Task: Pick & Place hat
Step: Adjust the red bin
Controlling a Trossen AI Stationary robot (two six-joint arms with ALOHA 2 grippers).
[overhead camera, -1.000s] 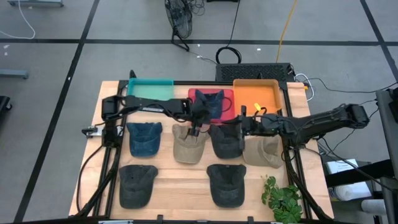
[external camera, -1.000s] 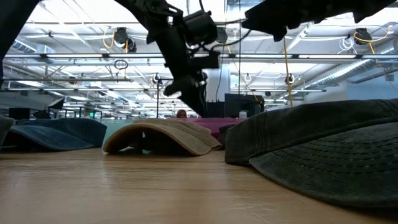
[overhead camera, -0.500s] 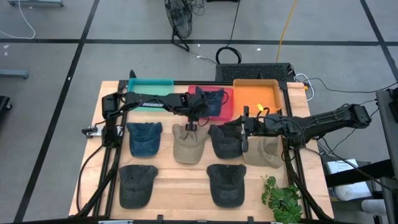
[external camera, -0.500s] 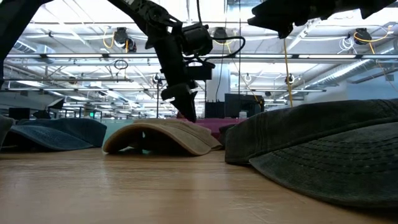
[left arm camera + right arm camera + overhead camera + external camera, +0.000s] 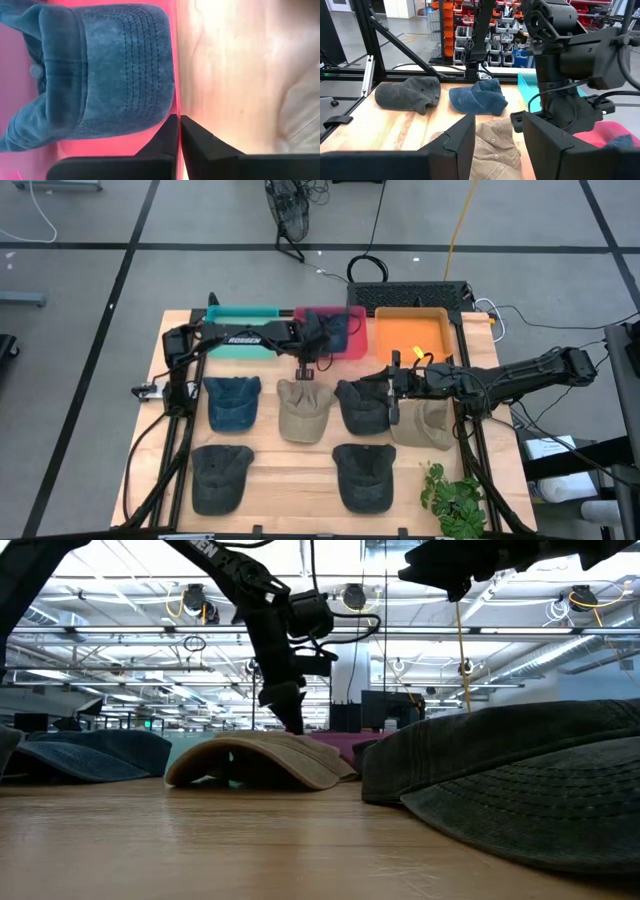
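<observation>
W/ fingers pinched shut on the tray rim, left hand [image 5: 309,368] sits at edge of pink tray [image 5: 352,352] holding blue hat [image 5: 333,332], while right hand [image 5: 392,392] waits spread open over the desk [image 5: 290,480].

Three trays behind two rows of caps
A cap [image 5: 338,338] lies in the middle tray [image 5: 362,352]; potted plant [image 5: 452,500] at the front right corner

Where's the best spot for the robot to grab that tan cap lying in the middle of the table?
Probably the brim of the tan cap, coming straight down from above. In the low view the brim arches up off the wood, leaving a gap beneath for one finger, and it is thin and stiff. The rounded crown offers only loose fabric to pinch.
</observation>
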